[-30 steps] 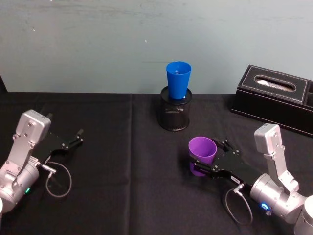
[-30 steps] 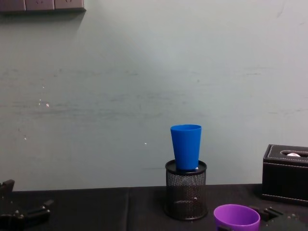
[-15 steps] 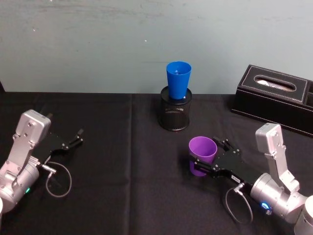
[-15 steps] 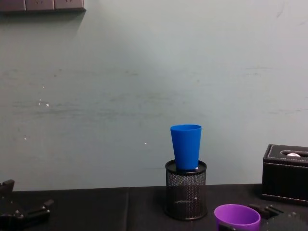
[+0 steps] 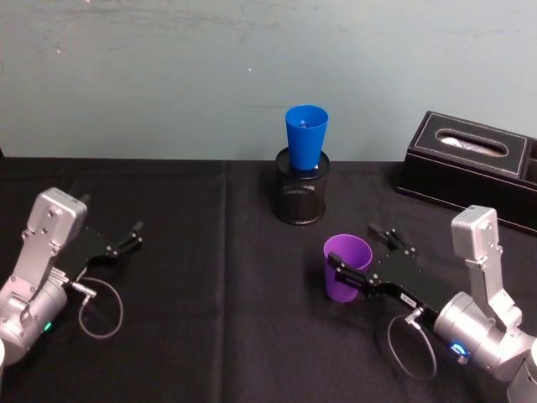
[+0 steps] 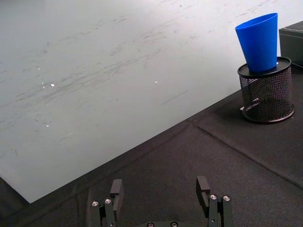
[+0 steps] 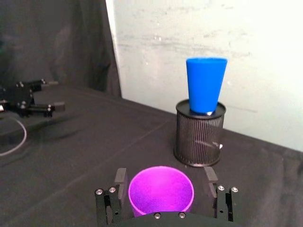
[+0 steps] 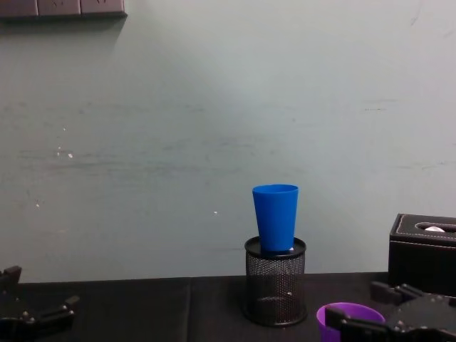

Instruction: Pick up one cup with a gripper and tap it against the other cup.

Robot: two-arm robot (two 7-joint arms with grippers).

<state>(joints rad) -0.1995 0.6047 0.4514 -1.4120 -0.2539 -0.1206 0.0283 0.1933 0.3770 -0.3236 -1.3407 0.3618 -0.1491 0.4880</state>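
Two silver-grey cylindrical arms, each ending in a black two-finger gripper: left gripper (image 5: 134, 234), right gripper (image 5: 363, 247). Grey cable loop beside each wrist; small silver screws on finger bases; blue ring light on right arm, green on left.

Left gripper (image 6: 161, 194) open above black cloth (image 6: 189, 165); blue cup (image 6: 259, 41) upright on top of mesh holder (image 6: 266, 93).

cup (image 5: 346, 267) between right pincer (image 5: 362, 255) fingers, other cup (image 5: 305, 138) on top of holder (image 5: 299, 197) behind, box (image 5: 471, 166) far right
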